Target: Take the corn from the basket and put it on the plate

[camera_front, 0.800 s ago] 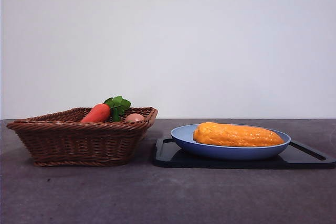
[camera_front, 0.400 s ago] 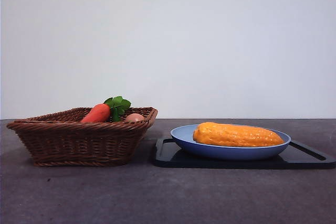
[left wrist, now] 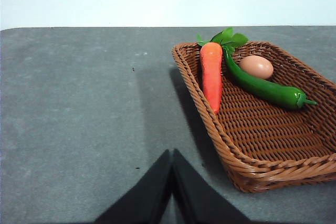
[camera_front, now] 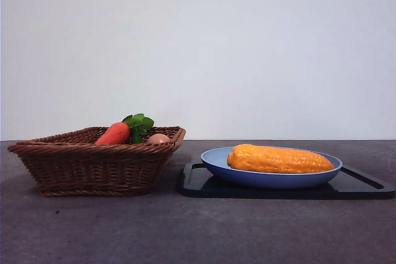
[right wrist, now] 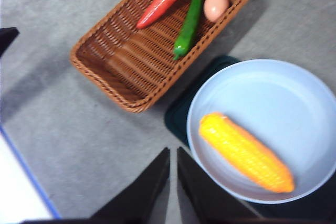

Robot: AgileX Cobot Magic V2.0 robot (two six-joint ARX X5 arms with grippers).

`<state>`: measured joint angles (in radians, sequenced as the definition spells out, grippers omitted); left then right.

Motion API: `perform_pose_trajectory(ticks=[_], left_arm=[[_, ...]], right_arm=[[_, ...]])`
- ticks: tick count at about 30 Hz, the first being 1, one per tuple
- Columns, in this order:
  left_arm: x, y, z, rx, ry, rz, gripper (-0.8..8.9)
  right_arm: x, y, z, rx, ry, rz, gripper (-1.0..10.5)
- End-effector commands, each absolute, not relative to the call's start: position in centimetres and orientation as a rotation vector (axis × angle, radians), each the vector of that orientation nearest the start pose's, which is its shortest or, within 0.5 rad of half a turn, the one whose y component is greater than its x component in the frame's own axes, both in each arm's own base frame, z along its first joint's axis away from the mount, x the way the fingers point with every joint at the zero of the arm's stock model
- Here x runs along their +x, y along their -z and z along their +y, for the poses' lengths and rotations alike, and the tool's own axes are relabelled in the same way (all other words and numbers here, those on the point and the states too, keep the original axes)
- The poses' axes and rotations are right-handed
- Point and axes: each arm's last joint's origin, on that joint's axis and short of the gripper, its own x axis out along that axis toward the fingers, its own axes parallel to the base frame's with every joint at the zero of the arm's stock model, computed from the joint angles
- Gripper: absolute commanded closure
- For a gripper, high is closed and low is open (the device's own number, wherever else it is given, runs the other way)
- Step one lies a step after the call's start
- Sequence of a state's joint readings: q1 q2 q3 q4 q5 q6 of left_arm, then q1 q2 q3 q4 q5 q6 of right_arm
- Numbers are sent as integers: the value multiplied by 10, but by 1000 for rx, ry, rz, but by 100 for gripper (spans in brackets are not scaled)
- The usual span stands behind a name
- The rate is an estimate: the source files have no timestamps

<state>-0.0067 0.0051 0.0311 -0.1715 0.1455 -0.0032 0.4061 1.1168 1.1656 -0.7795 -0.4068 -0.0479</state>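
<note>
Corn [camera_front: 279,159] is lying on the light-blue plate [camera_front: 213,160], which is seated on a black tray [camera_front: 198,183]; the wicker basket [camera_front: 93,165] is left holding carrot [camera_front: 113,133], egg [camera_front: 158,138], green pepper [left wrist: 262,88]. Left gripper [left wrist: 172,156] and right gripper [right wrist: 173,155] are being held clear, jaws closed, empty.

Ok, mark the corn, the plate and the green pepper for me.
corn [right wrist: 245,153]: right wrist view, middle of the cob, lying on the plate.
plate [right wrist: 273,85]: right wrist view, bare blue floor beside the corn.
green pepper [left wrist: 260,87]: left wrist view, mid-body, lying in the basket [left wrist: 273,169].
</note>
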Motion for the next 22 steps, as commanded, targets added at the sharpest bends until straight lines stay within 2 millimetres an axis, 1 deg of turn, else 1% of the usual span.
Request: perform_pose_trajectory(ticks=[1, 3, 6, 10, 13, 15, 19, 22], left_arm=[[96, -147, -5, -23, 150, 176, 809], [96, -147, -5, -23, 150, 176, 809], [96, -147, -5, -23, 150, 177, 809], [96, -147, -5, -23, 150, 177, 809], [96, -147, -5, -23, 150, 176, 809], [96, -147, -5, -23, 150, 177, 809], [96, -147, -5, -23, 150, 176, 809], [96, -147, -5, -23, 150, 176, 809]], right_arm=[[195, -361, 88, -111, -756, 633, 945], [196, -367, 79, -123, -689, 552, 945], [195, -371, 68, -114, -639, 428, 945], [186, -361, 48, -90, -547, 303, 945], [174, -343, 31, -73, -466, 222, 945], [162, -328, 21, -60, -410, 167, 945], [139, -299, 9, -65, -330, 86, 945], [124, -277, 3, -74, -223, 42, 945]])
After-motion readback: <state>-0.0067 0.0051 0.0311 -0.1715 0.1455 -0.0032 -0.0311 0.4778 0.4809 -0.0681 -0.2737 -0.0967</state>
